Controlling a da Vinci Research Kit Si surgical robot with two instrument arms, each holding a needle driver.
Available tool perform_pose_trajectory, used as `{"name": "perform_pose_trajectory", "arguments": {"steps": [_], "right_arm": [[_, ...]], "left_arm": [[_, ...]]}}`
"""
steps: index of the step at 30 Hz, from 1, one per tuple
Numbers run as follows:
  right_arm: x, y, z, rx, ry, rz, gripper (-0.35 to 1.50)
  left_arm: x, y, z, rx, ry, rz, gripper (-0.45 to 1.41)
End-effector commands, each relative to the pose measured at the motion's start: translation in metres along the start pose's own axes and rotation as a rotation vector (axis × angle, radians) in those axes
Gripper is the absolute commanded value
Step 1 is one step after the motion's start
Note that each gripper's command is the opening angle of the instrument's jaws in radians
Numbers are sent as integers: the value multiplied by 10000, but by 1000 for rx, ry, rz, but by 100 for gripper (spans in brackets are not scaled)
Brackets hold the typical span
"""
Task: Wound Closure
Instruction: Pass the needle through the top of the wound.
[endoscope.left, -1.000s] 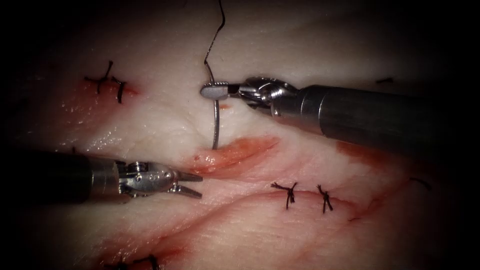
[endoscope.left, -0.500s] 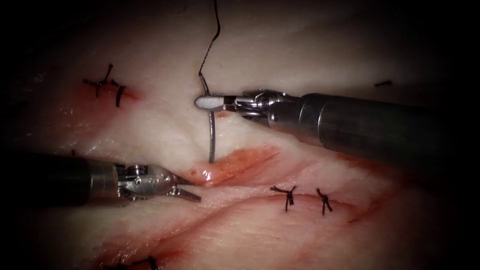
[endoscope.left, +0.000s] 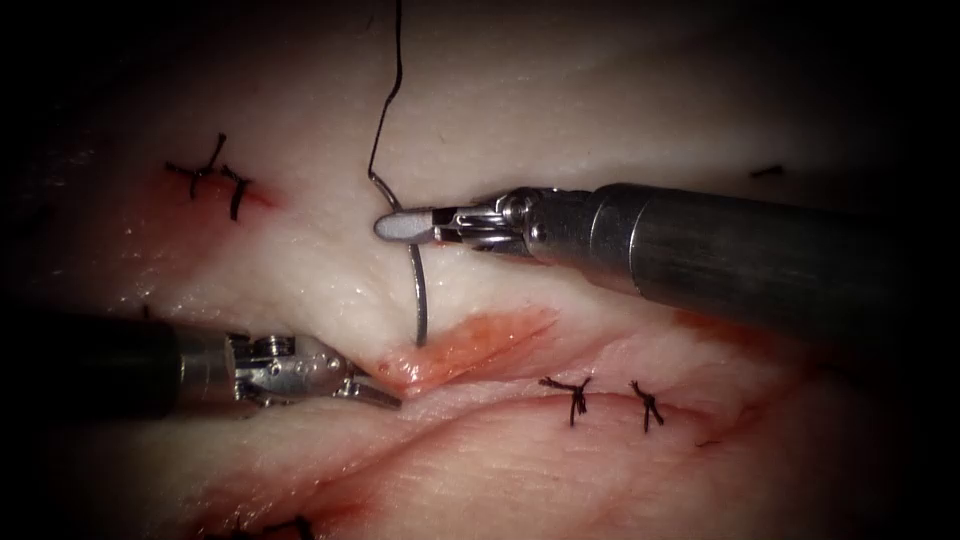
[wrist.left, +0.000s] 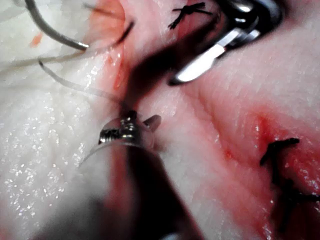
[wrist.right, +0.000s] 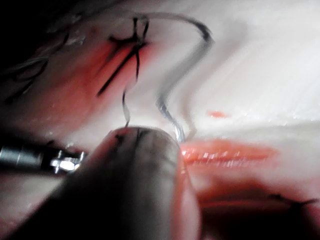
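**Needle gripped near its tail, point sinking into the cut's upper lip**

Needle (endoscope.left: 421, 292) is hanging from our right tool (endoscope.left: 400, 226), whose jaws are clamped together on it near the thread end of the curve. From that grip the steel is running toward 6 o'clock, and its point is disappearing into the tissue (endoscope.left: 520, 110) at the upper edge of the open cut (endoscope.left: 460, 345), so we are counting it as partly in the tissue. The thread (endoscope.left: 385, 100) is leaving the needle's tail at the jaws and climbing toward 12 o'clock, out past the frame edge.

Our left tool (endoscope.left: 372, 388) is sitting at about 8 o'clock from the needle, its tip at the left end of the cut. Its jaws are standing apart and are gripping nothing. In the left wrist view we are seeing that tool (wrist.left: 150, 122) close over the tissue, with the needle (wrist.left: 52, 35) curving beyond it.

Red fluid (endoscope.left: 470, 335) is lining the cut. Finished stitches (endoscope.left: 578, 392) are lying at 4 o'clock from the cut, and another knot (endoscope.left: 215, 170) at 10 o'clock.
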Motion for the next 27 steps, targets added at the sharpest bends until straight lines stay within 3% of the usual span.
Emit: {"name": "perform_pose_trajectory", "arguments": {"steps": [1,5,9,12,14,15,16,18,19,20,22,24,27], "right_arm": [[12,2,11,-1,-17,2,-35],[10,2,14,51,-36,65,-35],[20,3,11,23,-19,55,-35],[40,5,8,-1,119,-38,-35],[55,5,1,36,180,-79,-5],[60,5,-4,46,192,-103,-5],[65,4,-12,48,213,-144,9],[70,2,-23,44,235,-178,19],[72,0,-30,42,250,-225,39],[74,-2,-35,40,260,-236,41],[80,-6,-43,27,290,-303,79],[92,-19,-51,-45,329,-449,136],[106,-35,-58,-104,335,-652,138]], "left_arm": [[2,-2,8,-1,2,1,39],[2,-2,8,-1,2,1,39],[2,-2,8,-1,2,1,39],[2,-2,8,-1,2,1,39],[2,-2,8,-1,2,1,39],[2,-2,8,-1,2,1,39],[2,-2,8,-1,2,1,39],[2,-2,8,-1,2,1,39],[2,-2,8,-1,2,1,39],[2,-2,8,-1,2,1,39],[2,-2,8,0,2,1,39],[2,-2,8,0,2,1,39],[2,-1,8,0,2,1,38]]}}
